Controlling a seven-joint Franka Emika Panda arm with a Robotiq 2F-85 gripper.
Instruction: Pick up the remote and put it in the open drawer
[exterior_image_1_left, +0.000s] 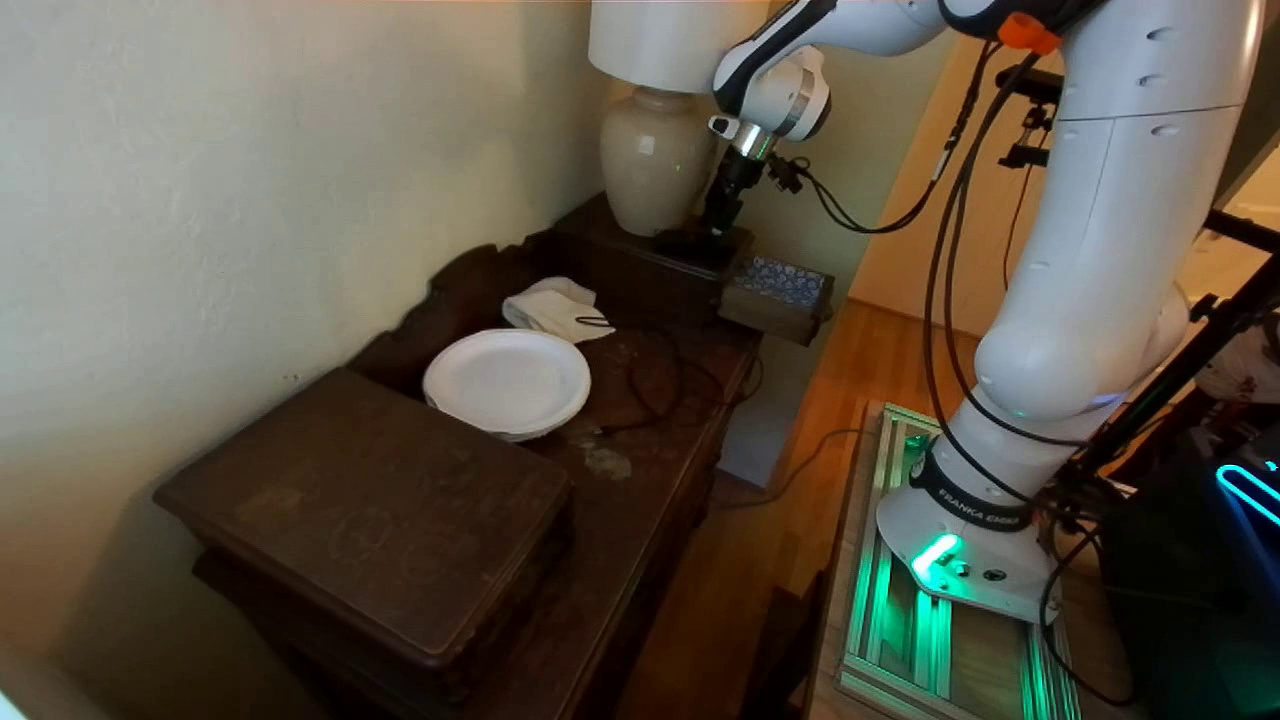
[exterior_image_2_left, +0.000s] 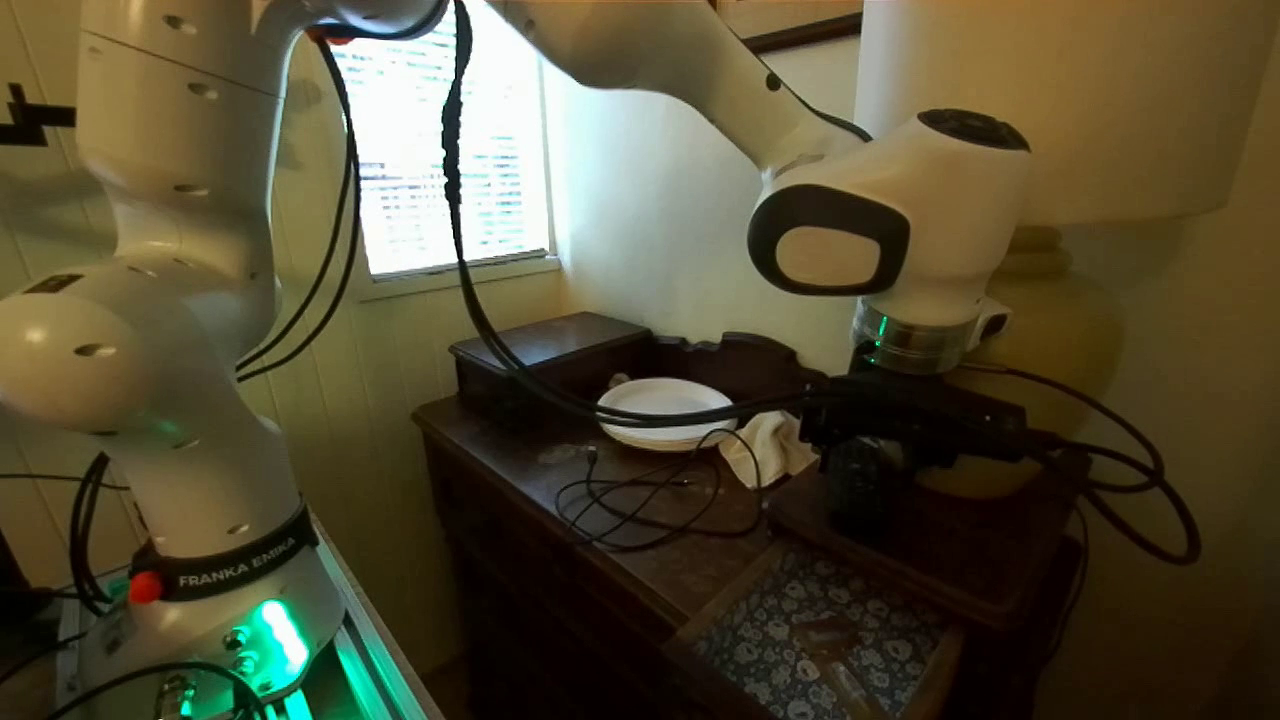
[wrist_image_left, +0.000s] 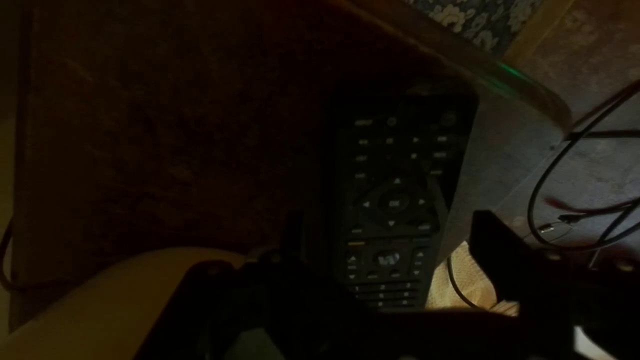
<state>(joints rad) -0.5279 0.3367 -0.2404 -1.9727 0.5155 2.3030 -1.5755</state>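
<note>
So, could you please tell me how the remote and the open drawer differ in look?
The remote looks black, while the open drawer has brown sides and a grey-blue floral lining. The remote's face carries buttons, whereas the drawer is a shallow open-topped box. Both look roughly rectangular.
</note>
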